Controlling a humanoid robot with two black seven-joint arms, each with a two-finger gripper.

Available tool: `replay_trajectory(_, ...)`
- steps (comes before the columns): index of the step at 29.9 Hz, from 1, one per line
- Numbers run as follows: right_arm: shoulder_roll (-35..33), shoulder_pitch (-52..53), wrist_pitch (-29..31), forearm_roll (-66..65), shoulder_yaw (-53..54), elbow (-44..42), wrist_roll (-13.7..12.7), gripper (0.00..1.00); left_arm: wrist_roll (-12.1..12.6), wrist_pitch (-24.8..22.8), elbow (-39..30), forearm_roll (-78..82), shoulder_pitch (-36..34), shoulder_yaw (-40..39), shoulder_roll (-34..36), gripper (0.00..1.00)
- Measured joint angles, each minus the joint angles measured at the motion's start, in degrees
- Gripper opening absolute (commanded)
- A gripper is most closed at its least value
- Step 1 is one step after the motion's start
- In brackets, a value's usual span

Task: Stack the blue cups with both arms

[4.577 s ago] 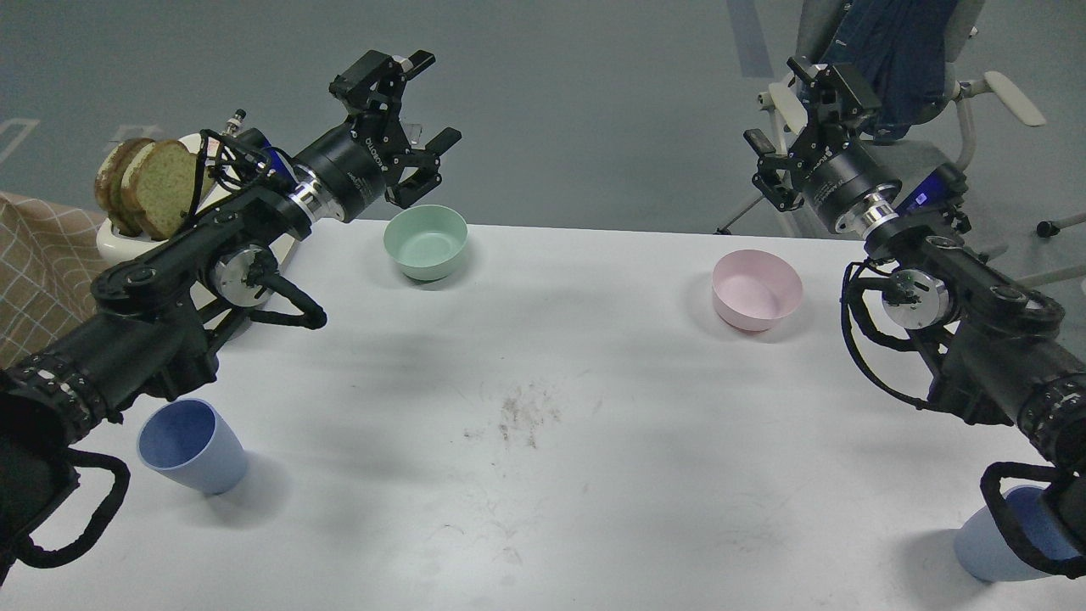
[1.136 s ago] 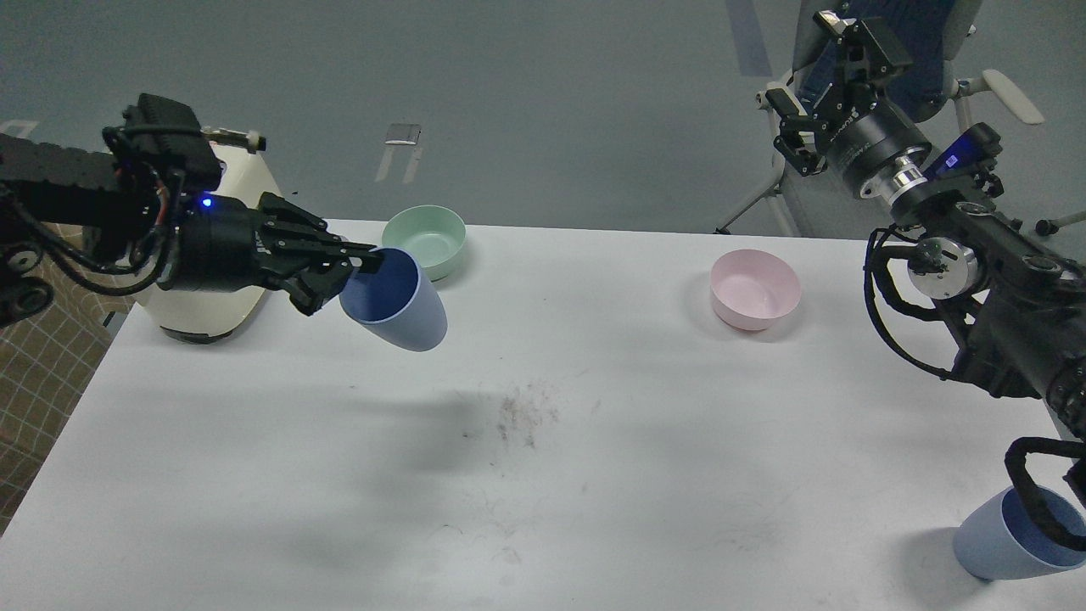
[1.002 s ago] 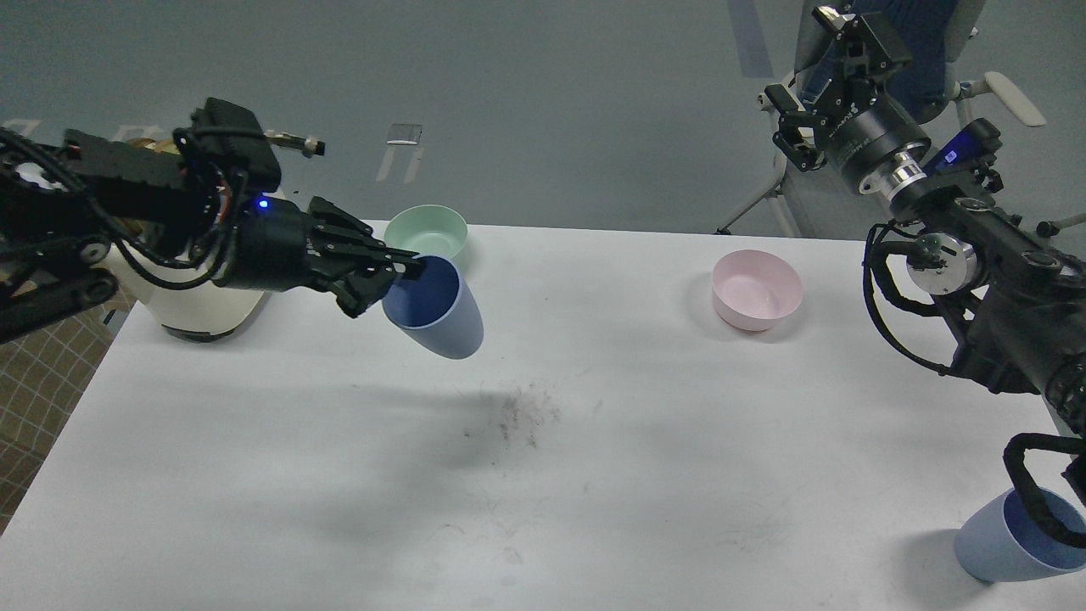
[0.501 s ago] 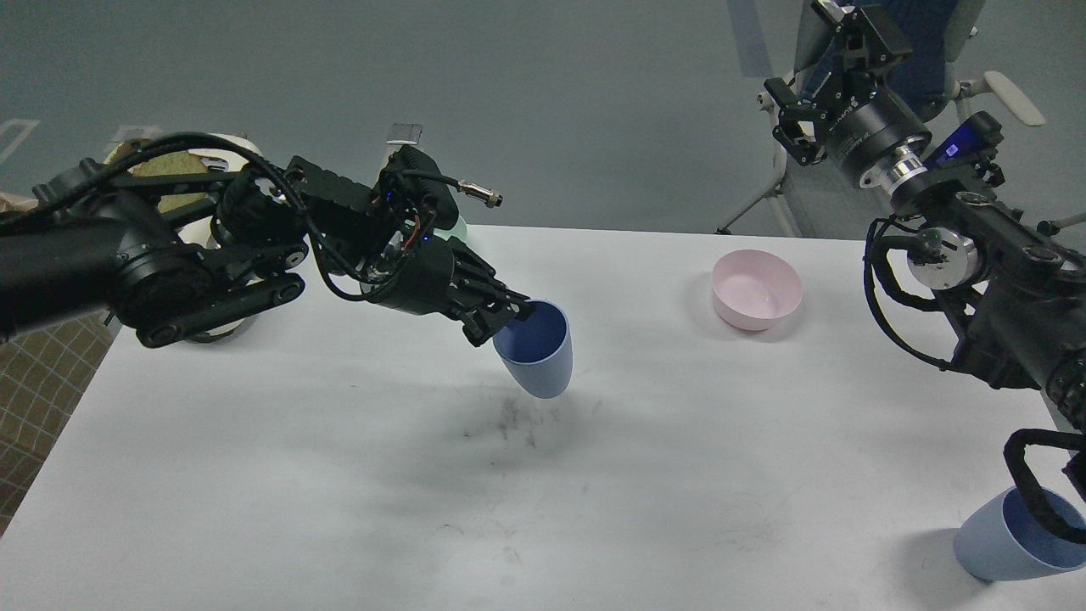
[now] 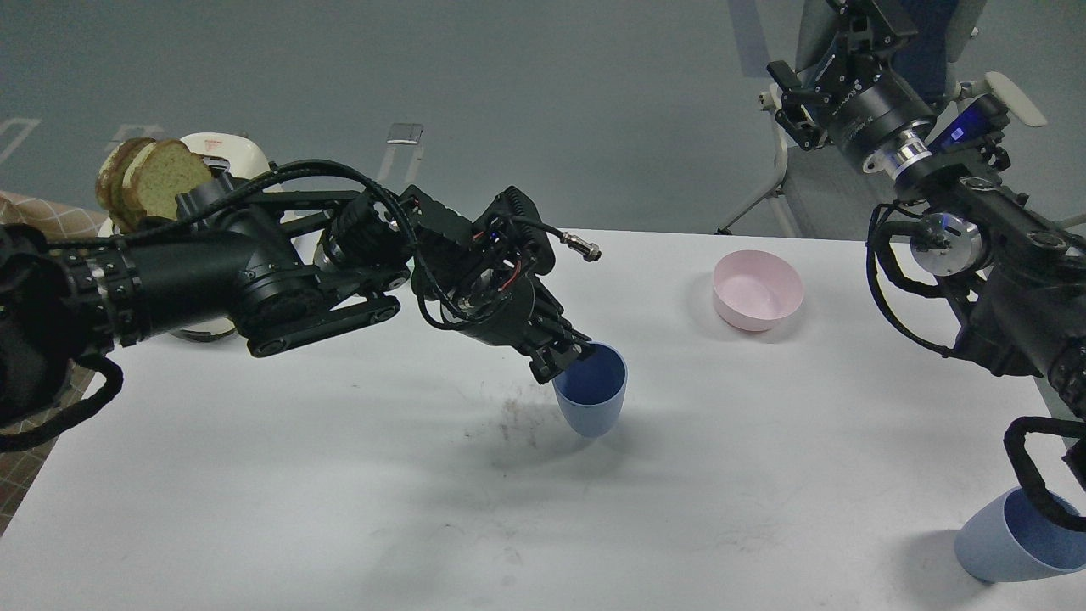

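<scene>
Left black arm's tool point(image 5: 562, 363) clamped on the far left rim of a matte periwinkle-blue plastic tumbler point(image 5: 591, 400), mouth up, slightly tilted, at the middle of the white desk point(image 5: 339, 475); whether its base touches the desk, can't tell. Second identical blue tumbler point(image 5: 1010, 539) stands at the desk's near right corner, partly behind a black cable loop, well apart from the first. Right arm's tool point(image 5: 836, 51) raised past the far right edge, fingers apart, holding nothing. Pink bowl point(image 5: 757, 289) sits far right on the desk. Bread slices point(image 5: 144, 178) in a white toaster at far left.
</scene>
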Motion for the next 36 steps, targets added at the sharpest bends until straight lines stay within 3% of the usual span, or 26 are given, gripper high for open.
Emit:
replay_trajectory(4,-0.01,0.09,0.00,0.00,-0.69,-0.03,0.00,1.00,0.00,-0.10,0.87,1.85,0.11,0.00,-1.24,0.00)
replay_trajectory(5,-0.03,0.13,0.00,0.01,-0.83,-0.03,0.00,1.00,0.00,-0.10,0.96,1.98,0.23,0.00,-1.43,0.06)
replay_trajectory(6,-0.03,0.17,0.00,0.02,-0.98,-0.03,0.00,1.00,0.00,-0.12,0.99,2.08,0.36,0.00,-1.58,0.24)
replay_trajectory(10,-0.03,0.16,0.00,0.03,-1.19,-0.03,0.00,1.00,0.00,-0.15,1.00,2.16,0.44,0.00,-1.76,0.71)
replay_trajectory(15,0.10,-0.11,0.00,0.09,-1.24,-0.03,0.00,1.00,0.00,-0.19,0.77,1.94,-0.22,-0.06,-1.30,0.89)
replay_trajectory(21,-0.94,0.18,0.01,0.08,-1.30,0.55,0.00,1.00,0.00,-1.15,0.15,-3.88,-4.18,-1.36,1.30,0.91)
replay_trajectory(25,-6.93,2.12,0.00,-0.23,-1.90,3.48,0.00,1.00,0.00,-1.44,0.53,-18.23,-8.32,-4.54,5.17,0.91)
replay_trajectory(31,-25.50,6.11,0.01,-5.07,-10.87,19.00,0.00,1.00,0.00,-1.82,3.96,-48.61,-8.97,-10.48,13.28,0.91)
replay_trajectory(36,-42.52,6.64,0.01,-16.23,-14.24,33.27,0.00,1.00,0.01,-1.83,7.46,-68.15,-4.41,-11.32,16.15,0.91)
